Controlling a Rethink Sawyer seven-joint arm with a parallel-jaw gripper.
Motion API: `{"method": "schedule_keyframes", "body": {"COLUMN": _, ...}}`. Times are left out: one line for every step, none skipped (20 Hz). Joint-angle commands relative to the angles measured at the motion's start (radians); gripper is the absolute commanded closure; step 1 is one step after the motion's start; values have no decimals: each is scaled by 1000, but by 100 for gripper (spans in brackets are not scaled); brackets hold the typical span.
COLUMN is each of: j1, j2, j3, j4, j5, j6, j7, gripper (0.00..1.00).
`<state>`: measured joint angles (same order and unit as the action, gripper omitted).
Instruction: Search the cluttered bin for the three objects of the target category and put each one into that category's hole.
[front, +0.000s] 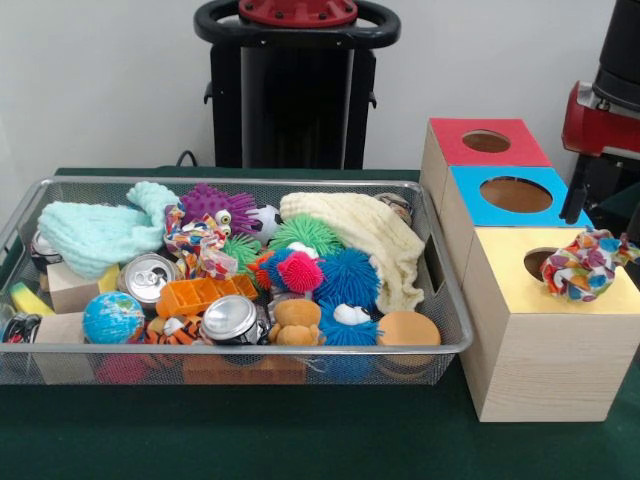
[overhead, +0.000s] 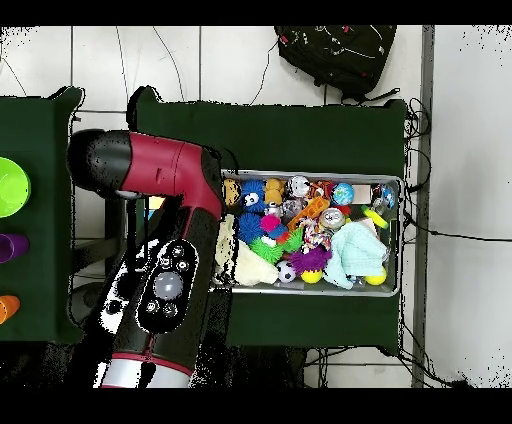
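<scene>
**Three boxes beside a full mesh bin, a patterned cloth at the yellow hole**

Three pale wooden boxes stand in a row beside a silver wire-mesh bin (front: 452, 330) on a dark green tablecloth (front: 300, 440): a red-topped box (front: 455, 150) farthest back, a blue-topped box (front: 470, 205) in the middle, and a yellow-topped box (front: 520, 330) nearest the camera, each with a round hole in its lid. A bunched multicoloured patterned cloth (front: 585, 263) sits at the hole of the yellow-topped box, partly over its edge; I cannot tell whether it rests on the lid or is just above it. The red and black robot arm (front: 600, 110) enters at the right edge above the boxes, and in the overhead view it covers most of them. The gripper itself is only partly visible, but it is spread open, not pinching the cloth.

The bin is crowded. A mint-green knitted cloth (front: 95, 232) lies at its left end and a cream knitted cloth (front: 375, 235) drapes toward the right end. A second multicoloured patterned cloth (front: 200, 245) lies between them, near a purple spiky toy with eyes (front: 215, 205). Around these are a blue spiky ball (front: 348, 275), a pink spiky ball (front: 300, 272), a green spiky ball (front: 305, 232), two silver drink cans (front: 230, 318), a small globe ball (front: 113, 318), an orange plastic tray (front: 200, 293) and a brown plush bear (front: 296, 322).
</scene>
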<state>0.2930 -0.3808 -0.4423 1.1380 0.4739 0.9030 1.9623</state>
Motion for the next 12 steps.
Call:
{"method": "schedule_keyframes", "body": {"j1": -16, "j2": 15, "j3": 90, "j4": 41, "j5": -18, "j6": -33, "j7": 170, "gripper": 0}}
{"method": "schedule_keyframes", "body": {"j1": -14, "j2": 11, "j3": 90, "j4": 46, "j5": -18, "j6": -33, "j7": 170, "gripper": 0}}
{"method": "schedule_keyframes", "body": {"j1": -14, "j2": 11, "j3": 90, "j4": 49, "j5": -17, "j6": -35, "j7": 171, "gripper": 0}}
{"method": "schedule_keyframes", "body": {"j1": -13, "j2": 10, "j3": 91, "j4": 51, "j5": -17, "j6": -35, "j7": 171, "gripper": 0}}
{"method": "schedule_keyframes", "body": {"j1": -14, "j2": 10, "j3": 91, "j4": 51, "j5": -16, "j6": -34, "j7": 170, "gripper": 0}}
{"method": "schedule_keyframes", "body": {"j1": -14, "j2": 9, "j3": 92, "j4": 52, "j5": -16, "j6": -35, "j7": 170, "gripper": 0}}
{"method": "schedule_keyframes", "body": {"j1": -16, "j2": 11, "j3": 92, "j4": 49, "j5": -16, "j6": -33, "j7": 170, "gripper": 0}}
{"method": "schedule_keyframes", "body": {"j1": -17, "j2": 11, "j3": 91, "j4": 47, "j5": -16, "j6": -31, "j7": 171, "gripper": 0}}
{"method": "schedule_keyframes", "body": {"j1": -17, "j2": 11, "j3": 90, "j4": 46, "j5": -15, "j6": -29, "j7": 174, "gripper": 0}}
{"method": "schedule_keyframes", "body": {"j1": -18, "j2": 11, "j3": 90, "j4": 44, "j5": -14, "j6": -27, "j7": 174, "gripper": 0}}
{"method": "schedule_keyframes", "body": {"j1": -19, "j2": 12, "j3": 90, "j4": 43, "j5": -14, "j6": -26, "j7": 174, "gripper": 0}}
{"method": "schedule_keyframes", "body": {"j1": -19, "j2": 12, "j3": 91, "j4": 42, "j5": -14, "j6": -25, "j7": 174, "gripper": 0}}
